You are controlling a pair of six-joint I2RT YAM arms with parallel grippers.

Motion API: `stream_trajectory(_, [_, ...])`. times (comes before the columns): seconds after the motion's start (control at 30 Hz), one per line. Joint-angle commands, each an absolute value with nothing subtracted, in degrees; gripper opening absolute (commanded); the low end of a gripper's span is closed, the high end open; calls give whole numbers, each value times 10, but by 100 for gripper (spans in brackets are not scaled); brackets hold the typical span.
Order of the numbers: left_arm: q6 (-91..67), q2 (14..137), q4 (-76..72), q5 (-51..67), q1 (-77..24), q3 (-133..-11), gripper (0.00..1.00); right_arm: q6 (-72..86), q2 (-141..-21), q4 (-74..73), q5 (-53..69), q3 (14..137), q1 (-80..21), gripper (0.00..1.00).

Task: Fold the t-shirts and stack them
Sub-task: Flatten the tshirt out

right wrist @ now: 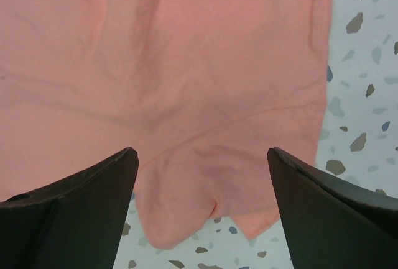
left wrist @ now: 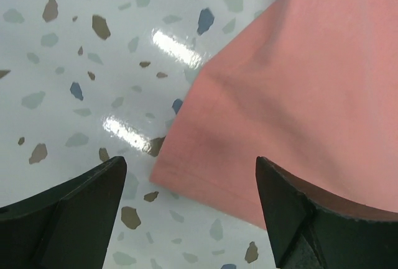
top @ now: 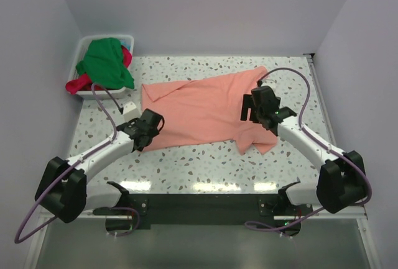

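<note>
Left claw (left wrist: pixel 189 160) spread over salmon-pink shirt (top: pixel 199 110) corner; right claw (right wrist: pixel 202 151) over sleeve.

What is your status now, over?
Both jaws open, empty. Pink shirt spread on table, unfolded. Green shirt, red shirt in tub. Nothing in the way.

No text, label, brand or number can be read on anything here.
</note>
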State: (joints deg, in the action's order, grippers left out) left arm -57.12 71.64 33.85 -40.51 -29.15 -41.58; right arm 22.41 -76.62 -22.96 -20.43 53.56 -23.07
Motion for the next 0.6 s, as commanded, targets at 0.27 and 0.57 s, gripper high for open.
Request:
stream_trajectory(0.27, [-594, 708, 278, -344, -288, -337, 71, 248, -728, -241, -223, 498, -242, 86])
stream_trajectory(0.57, [-595, 751, 257, -334, -288, -331, 53, 248, -723, -246, -236, 494, -242, 85])
